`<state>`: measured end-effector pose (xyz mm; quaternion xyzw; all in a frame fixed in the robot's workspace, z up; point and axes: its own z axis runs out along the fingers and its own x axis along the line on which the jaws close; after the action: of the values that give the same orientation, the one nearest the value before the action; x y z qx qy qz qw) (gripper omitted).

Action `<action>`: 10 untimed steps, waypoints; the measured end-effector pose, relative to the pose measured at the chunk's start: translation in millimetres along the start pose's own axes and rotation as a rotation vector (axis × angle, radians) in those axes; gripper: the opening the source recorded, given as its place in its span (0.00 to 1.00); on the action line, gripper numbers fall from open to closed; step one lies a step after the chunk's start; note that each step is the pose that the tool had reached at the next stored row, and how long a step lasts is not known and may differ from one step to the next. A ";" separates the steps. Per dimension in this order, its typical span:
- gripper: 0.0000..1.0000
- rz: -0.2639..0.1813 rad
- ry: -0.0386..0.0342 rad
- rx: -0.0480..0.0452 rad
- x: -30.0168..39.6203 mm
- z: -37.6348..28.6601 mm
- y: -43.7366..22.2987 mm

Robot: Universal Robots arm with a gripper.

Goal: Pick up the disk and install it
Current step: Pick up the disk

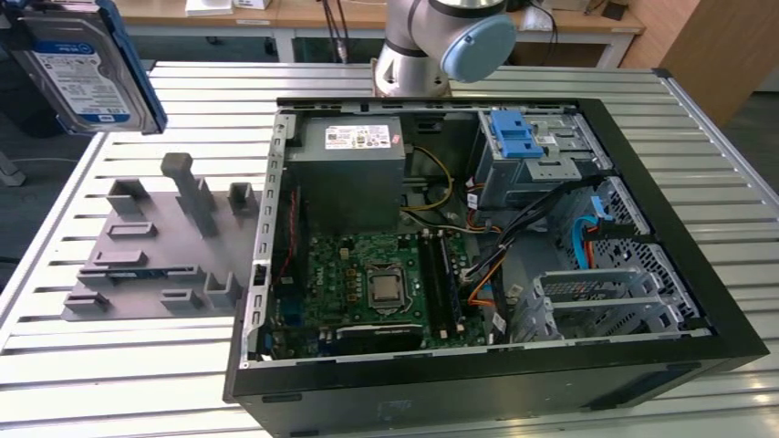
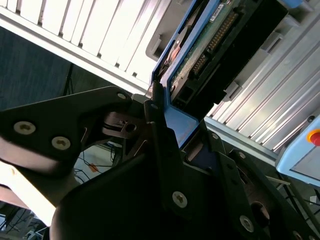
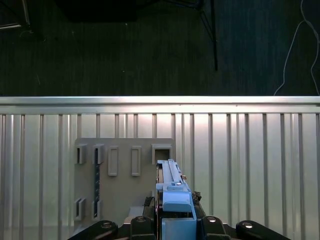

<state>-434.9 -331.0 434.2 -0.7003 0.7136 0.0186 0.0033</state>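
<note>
The disk (image 1: 83, 66), silver with a blue-and-white label and blue side rails, hangs high above the table's corner at the exterior view's far left. In the first wrist view the disk (image 3: 172, 187) is edge-on between the black fingers of my gripper (image 3: 175, 212), which is shut on it above the grey holder (image 3: 125, 175). In the second wrist view the gripper (image 2: 167, 107) clamps the blue rail, with the disk's (image 2: 212, 42) circuit-board side showing.
The open computer case (image 1: 681, 237) lies on the slatted metal table (image 1: 109, 374), with a grey power-supply box (image 1: 353, 146), the motherboard (image 1: 378, 283) and a blue-latched drive cage (image 1: 517, 137). The grey slotted holder (image 1: 159, 246) sits beside the case. The arm's base (image 1: 426, 46) stands behind it.
</note>
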 end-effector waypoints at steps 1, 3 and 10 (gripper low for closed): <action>0.36 0.000 0.0000 -0.0001 0.0 -0.7 0.0; 0.36 0.000 0.0000 0.0000 -0.1 -1.9 0.0; 0.36 0.000 0.0000 -0.0001 -0.3 -6.5 0.1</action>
<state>-434.9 -330.9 440.7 -0.7003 0.7136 0.0186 0.0032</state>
